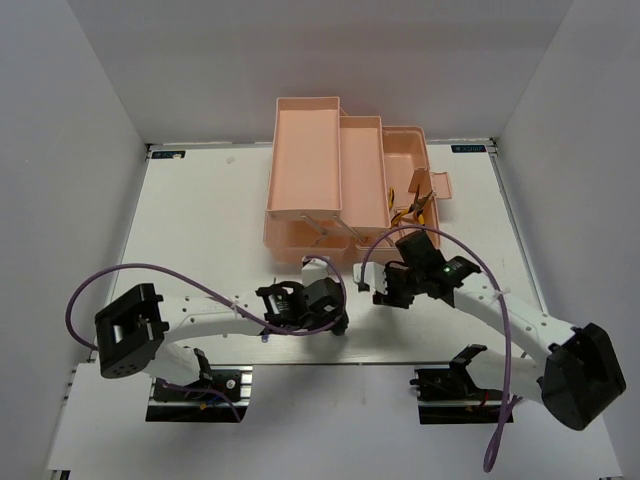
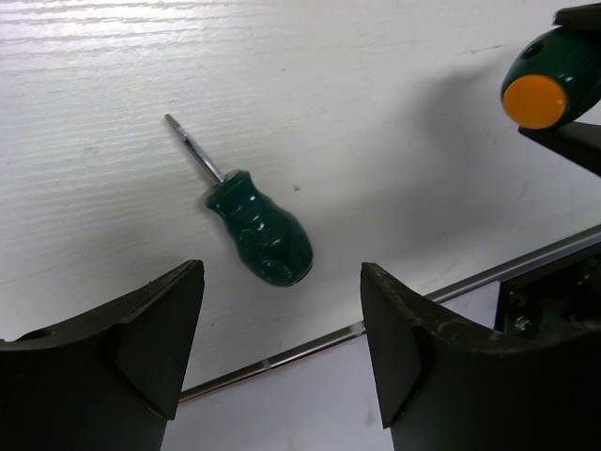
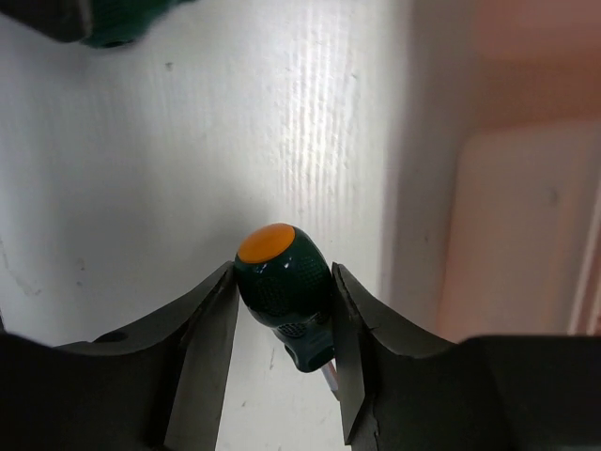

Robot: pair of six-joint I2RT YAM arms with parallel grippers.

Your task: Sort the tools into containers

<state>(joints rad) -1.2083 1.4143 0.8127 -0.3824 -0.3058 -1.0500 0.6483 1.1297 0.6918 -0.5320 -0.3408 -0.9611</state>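
Above bench (image 2: 376, 113): right pincer (image 3: 282, 282) clamped on stubby screwdriver (image 3: 280, 272), likely light, stiff, slick. Left pincer (image 2: 282, 282) apart over second screwdriver (image 2: 258, 225); grip fat handle.

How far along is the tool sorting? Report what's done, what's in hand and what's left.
Done: yellow-handled pliers lie in the right-hand compartment of the pink toolbox. In hand: the right gripper is shut on an orange-capped green screwdriver close beside the box. Left: a second green screwdriver lies on the table under the open left gripper. Another tool is partly visible under the left arm.
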